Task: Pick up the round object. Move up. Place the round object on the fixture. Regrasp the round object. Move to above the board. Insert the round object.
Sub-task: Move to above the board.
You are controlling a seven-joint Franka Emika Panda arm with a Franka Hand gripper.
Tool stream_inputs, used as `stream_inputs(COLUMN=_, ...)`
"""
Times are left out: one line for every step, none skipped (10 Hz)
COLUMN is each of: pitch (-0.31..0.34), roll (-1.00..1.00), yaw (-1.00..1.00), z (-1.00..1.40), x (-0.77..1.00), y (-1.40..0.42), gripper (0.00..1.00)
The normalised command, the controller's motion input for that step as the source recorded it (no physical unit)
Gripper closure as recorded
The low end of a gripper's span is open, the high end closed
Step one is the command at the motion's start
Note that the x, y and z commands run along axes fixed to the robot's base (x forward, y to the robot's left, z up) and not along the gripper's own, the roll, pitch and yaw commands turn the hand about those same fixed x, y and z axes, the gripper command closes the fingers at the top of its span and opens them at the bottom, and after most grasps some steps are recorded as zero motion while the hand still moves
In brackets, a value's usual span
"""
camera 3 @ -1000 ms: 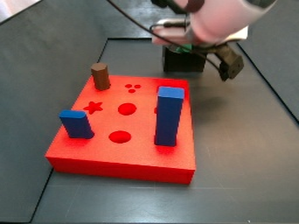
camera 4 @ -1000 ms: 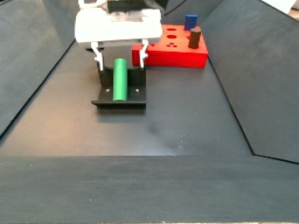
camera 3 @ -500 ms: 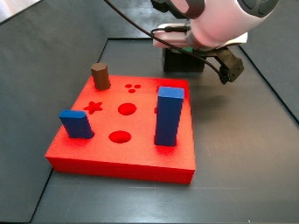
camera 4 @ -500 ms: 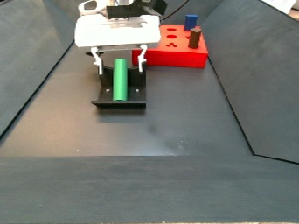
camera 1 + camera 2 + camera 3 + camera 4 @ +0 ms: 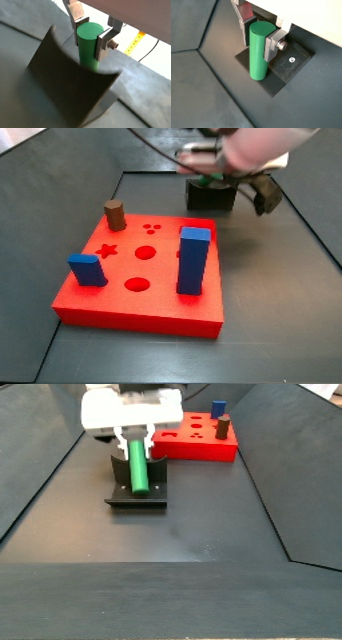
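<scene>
Claw (image 5: 135, 444) over the fixture (image 5: 138, 492), its silver fingers (image 5: 105, 42) clamped on the green round object (image 5: 259, 50) held at a slant; red board (image 5: 199, 439) just beyond.

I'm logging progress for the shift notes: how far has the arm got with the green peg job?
Done: the slim green cylinder peg is gripped in the dark fixture. In hand: the gripper holds the peg's upper end, silver fingers closed on it. Left: carrying it above the red board and inserting it.

Hand (image 5: 138, 436) over fixture (image 5: 138, 492); floor (image 5: 201, 524) beyond open.
</scene>
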Motion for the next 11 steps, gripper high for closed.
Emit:
stream_inputs(pitch=0.124, roll=0.00, yaw=0.28, z=1.00, x=0.08, y=0.02, gripper=1.00)
stream_inputs(pitch=0.066, roll=0.00, yaw=0.27, z=1.00, x=0.08, y=0.01, gripper=1.00)
stream_inputs(pitch=0.014, roll=0.00, yaw=0.24, z=1.00, x=0.07, y=0.01, gripper=1.00)
stream_inputs(pitch=-0.031, roll=0.00, yaw=0.19, z=1.00, x=0.07, y=0.01, gripper=1.00)
stream_inputs(pitch=-0.047, roll=-0.01, yaw=0.16, z=1.00, x=0.07, y=0.01, gripper=1.00)
stream_inputs(pitch=-0.054, roll=-0.01, yaw=0.11, z=1.00, x=0.07, y=0.00, gripper=1.00)
stream_inputs(pitch=-0.042, roll=-0.01, yaw=0.06, z=1.00, x=0.06, y=0.00, gripper=1.00)
stream_inputs(pitch=-0.027, roll=-0.02, yaw=0.03, z=1.00, x=0.06, y=0.00, gripper=1.00)
stream_inputs(pitch=-0.012, roll=-0.02, yaw=0.02, z=1.00, x=0.05, y=-0.01, gripper=1.00)
stream_inputs(pitch=0.017, roll=-0.03, yaw=0.00, z=0.90, x=0.04, y=-0.01, gripper=1.00)
stream_inputs(pitch=0.045, roll=-0.04, yaw=-0.01, z=0.67, x=0.02, y=-0.01, gripper=1.00)
